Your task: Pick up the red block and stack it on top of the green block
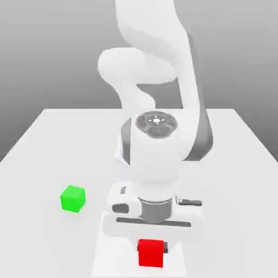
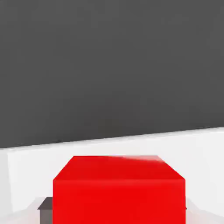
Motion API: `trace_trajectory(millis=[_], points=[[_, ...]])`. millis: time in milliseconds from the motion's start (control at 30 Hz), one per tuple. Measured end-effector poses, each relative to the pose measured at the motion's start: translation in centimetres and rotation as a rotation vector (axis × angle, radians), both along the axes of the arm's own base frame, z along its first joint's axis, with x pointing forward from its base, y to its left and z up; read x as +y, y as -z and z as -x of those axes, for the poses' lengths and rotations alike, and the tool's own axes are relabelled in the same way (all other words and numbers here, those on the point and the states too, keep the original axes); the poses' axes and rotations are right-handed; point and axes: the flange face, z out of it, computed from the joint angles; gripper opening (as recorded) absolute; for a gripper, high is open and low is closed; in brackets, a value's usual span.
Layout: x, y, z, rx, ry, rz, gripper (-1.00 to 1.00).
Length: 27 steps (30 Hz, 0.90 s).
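Red block (image 1: 150, 253) sits closest to me in the exterior view, right under my tool (image 1: 152, 251). In the hand view the red block (image 2: 118, 192) looks big, with a dark finger pad (image 2: 45, 204) right against its side. I think the tool is closed on the red block and has hold of it. I cannot tell if the block is off the desk (image 1: 54, 141) or resting on it.

Green block (image 1: 73, 198) sits farther back, toward the exterior view's left, well apart from the red one. It stands alone on the desk.

To do this step well, I should keep my squeeze firm and lift straight up first. I want the red block high enough to pass over the green one. Then I should move slowly across, line up the edges, and set it down flat before letting go. If I rush, the red block could tip or bump the green one away.

Behind them the desk is white, smooth and flat. Past it, the room is just plain gray.
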Motion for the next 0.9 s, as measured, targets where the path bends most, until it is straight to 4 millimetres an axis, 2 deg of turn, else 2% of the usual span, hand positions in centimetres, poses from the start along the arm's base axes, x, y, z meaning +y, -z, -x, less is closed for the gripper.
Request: trace_trajectory(millis=[133, 233, 300, 600, 667, 867, 900], points=[[-5.8, -2.0, 2.8, 0.000, 0.292, 0.005, -1.00], [-11.4, -2.9, 6.0, 0.000, 0.575, 0.006, -1.00], [-14.2, -3.4, 8.4, 0.000, 0.750, 0.007, -1.00], [-20.8, -4.3, 19.5, -0.002, 1.471, 0.001, -1.00], [-21.2, -3.1, 20.3, -0.002, 1.525, 0.000, -1.00], [-21.2, 1.6, 20.5, -0.002, 1.538, -0.001, -1.00], [-21.2, 2.1, 20.6, -0.002, 1.539, -0.001, 1.00]])
